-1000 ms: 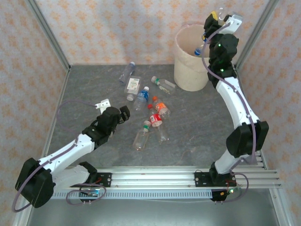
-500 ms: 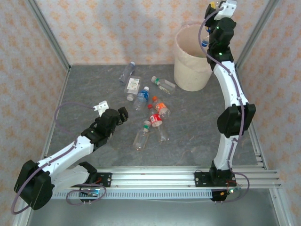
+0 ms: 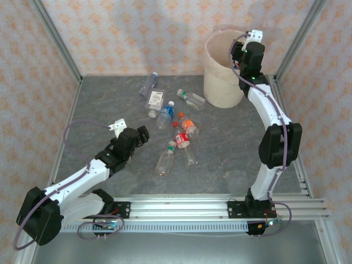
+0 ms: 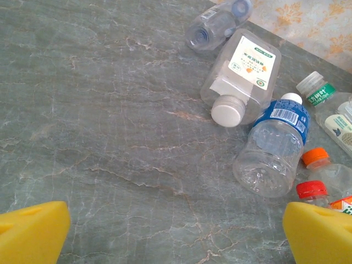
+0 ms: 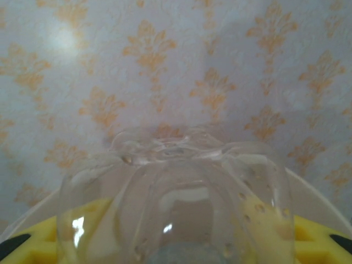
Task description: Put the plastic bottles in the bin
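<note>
Rt wrist cam: right gripper [image 5: 176, 234] clenched on a clear bottle [image 5: 173, 176], base toward lens, yellow pads [image 5: 82, 225] either side. Pale bin rim [image 5: 319, 195] curves along lower frame; wallpaper [image 5: 165, 66] behind.

Top cam adds: that gripper [image 3: 239, 54] sits at the right rim of the bin [image 3: 220, 82], upper right of frame. Right arm [image 3: 272, 118] stretched tall up the right side, elbow mid-right.

Lt wrist cam: left gripper [image 4: 176, 236] released, pads [image 4: 33, 231] in bottom corners, wide apart, bare table [image 4: 110, 137] between. Upper right of frame: white-capped bottle [image 4: 242, 77], blue-label bottle [image 4: 272, 151] just beside it, blue-capped one [image 4: 217, 25] above.

Top cam: left arm [image 3: 82, 176] low, lower left; its gripper [image 3: 144, 133] near the loose bottles [image 3: 176, 132] at centre, apart from them.
</note>
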Available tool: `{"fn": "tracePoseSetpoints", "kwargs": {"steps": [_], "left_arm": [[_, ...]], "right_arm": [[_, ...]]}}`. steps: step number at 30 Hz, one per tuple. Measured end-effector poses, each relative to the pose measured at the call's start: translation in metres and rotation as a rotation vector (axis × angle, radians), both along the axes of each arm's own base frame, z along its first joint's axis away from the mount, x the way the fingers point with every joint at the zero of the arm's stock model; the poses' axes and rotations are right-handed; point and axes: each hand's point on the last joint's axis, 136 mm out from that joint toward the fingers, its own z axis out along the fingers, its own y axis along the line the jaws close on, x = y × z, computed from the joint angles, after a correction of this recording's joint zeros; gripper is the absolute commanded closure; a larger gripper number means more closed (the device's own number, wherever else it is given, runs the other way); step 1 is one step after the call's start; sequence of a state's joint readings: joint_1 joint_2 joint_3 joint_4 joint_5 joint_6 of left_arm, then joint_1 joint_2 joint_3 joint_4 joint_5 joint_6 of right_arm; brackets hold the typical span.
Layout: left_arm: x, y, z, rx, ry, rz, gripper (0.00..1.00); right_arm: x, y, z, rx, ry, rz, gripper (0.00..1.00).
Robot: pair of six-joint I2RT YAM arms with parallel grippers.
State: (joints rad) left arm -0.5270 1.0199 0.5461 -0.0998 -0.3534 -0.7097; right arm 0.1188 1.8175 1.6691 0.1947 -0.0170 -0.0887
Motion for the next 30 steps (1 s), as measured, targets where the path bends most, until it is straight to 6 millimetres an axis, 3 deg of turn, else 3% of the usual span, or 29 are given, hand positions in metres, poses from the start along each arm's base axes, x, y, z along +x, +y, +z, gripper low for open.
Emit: {"fn": "tracePoseSetpoints", "kwargs": {"steps": [5,8,13,19,23,26,30], "left_arm": [[0.000,0.000,0.000,0.000,-0.001,0.000,0.00],[0.000,0.000,0.001,-0.001,-0.002,0.000,0.00],[-0.003,0.002,-0.003,0.002,0.003,-0.001,0.00],[-0.003,0.004,-0.004,0.002,0.005,0.006,0.00],[-0.003,0.004,-0.008,0.013,0.029,0.005,0.00],[0.004,0.004,-0.009,0.025,0.073,0.012,0.00],[0.024,-0.008,0.000,0.003,0.107,-0.006,0.00]], "right_arm": [[-0.029,0.006,-0.010,0.019,0.044,0.052,0.44],[-0.035,0.006,-0.010,0.018,0.065,0.059,0.30],[-0.050,0.004,-0.019,0.023,0.099,0.056,0.14],[-0.071,0.002,-0.001,0.025,0.081,0.061,0.09],[-0.094,0.004,0.024,0.060,0.043,0.084,0.01],[-0.115,0.010,0.036,0.119,0.020,0.135,0.01],[-0.144,0.028,0.030,0.232,0.025,0.243,0.01]]}}
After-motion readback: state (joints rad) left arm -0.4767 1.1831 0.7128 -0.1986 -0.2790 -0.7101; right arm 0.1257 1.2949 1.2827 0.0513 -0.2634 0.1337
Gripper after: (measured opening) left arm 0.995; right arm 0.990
